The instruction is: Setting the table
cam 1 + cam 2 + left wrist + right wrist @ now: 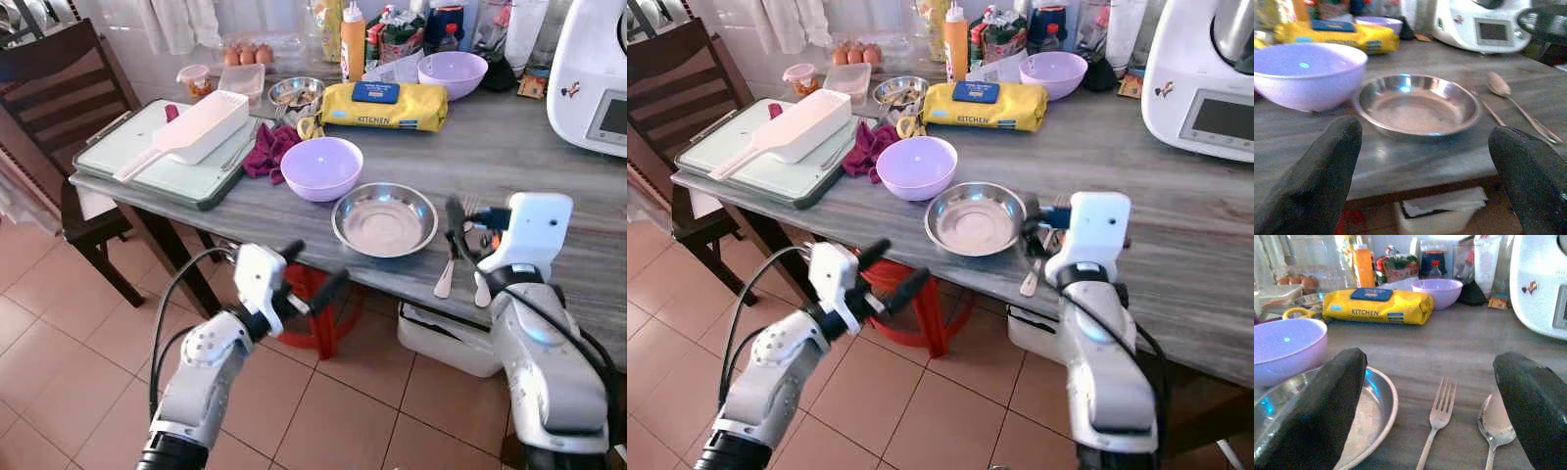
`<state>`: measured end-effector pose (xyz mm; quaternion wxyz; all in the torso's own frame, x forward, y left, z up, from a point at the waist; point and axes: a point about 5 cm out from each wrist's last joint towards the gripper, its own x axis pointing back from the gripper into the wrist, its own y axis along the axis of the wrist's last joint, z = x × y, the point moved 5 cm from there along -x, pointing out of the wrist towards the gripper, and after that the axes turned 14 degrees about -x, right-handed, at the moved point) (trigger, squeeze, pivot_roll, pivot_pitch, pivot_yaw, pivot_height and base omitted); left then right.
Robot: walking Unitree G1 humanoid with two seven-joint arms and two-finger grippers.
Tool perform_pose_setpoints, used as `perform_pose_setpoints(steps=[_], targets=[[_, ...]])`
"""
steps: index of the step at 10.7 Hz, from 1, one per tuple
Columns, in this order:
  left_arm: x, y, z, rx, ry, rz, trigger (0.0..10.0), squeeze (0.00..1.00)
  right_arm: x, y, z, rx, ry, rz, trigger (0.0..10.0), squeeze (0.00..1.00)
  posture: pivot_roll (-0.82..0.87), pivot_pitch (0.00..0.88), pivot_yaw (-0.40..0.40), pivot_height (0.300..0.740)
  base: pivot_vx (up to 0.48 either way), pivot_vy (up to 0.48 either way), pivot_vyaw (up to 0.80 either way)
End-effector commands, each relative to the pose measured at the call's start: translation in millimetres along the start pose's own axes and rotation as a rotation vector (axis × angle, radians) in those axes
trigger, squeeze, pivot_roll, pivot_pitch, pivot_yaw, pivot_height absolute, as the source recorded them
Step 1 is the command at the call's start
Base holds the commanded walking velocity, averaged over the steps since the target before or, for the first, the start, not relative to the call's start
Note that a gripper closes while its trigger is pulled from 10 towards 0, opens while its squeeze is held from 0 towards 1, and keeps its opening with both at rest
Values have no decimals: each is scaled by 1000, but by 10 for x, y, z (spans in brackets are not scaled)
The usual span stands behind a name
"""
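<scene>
A shallow steel plate point(385, 219) lies near the grey table's front edge point(245, 230), with a lilac bowl point(321, 167) just behind it to the left. Right of the plate, a fork point(1437, 418) and a spoon point(1495, 423) lie side by side, handles toward me. My right gripper point(1430, 362) hovers low over the fork and spoon, open, holding nothing. My left gripper point(312, 271) is open and empty, held in front of the table just above the level of its edge, facing the plate point(1418, 105).
Further back stand a yellow wipes pack point(384, 106), a second lilac bowl point(452, 73), a white appliance point(593, 83) and bottles. At the left are a green tray with a white scoop point(196, 127) and a maroon cloth point(269, 147). A red stool point(313, 304) and a white bin point(441, 338) sit under the table, with a dark chair point(59, 88) at left.
</scene>
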<state>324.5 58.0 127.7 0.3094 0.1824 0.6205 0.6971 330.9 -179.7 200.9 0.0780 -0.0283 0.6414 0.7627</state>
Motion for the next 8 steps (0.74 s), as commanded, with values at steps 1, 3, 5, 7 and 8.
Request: perform_pose_setpoints(steps=[1, 3, 5, 7, 8], targets=[[-6, 99, 129, -34, 83, -25, 10000, 0, 65, -31, 16, -8, 9, -7, 10000, 0, -170, 61, 90, 740, 0, 0, 0], [3, 67, 349, -75, 274, 18, 10000, 0, 86, -114, -18, -2, 3, 3, 10000, 0, -171, 49, 88, 740, 0, 0, -400], [117, -52, 497, -106, 416, 94, 10000, 0, 96, -175, -76, -4, -17, 9, 10000, 0, -165, 44, 88, 740, 0, 0, -788], [203, -135, 548, -169, 478, 152, 10000, 0, 131, -232, -91, -20, -13, 18, 10000, 0, -158, 45, 87, 740, 0, 0, -788], [234, -176, 552, -183, 495, 178, 10000, 0, 146, -247, -93, -24, -13, 18, 10000, 0, -155, 46, 88, 740, 0, 0, 0]])
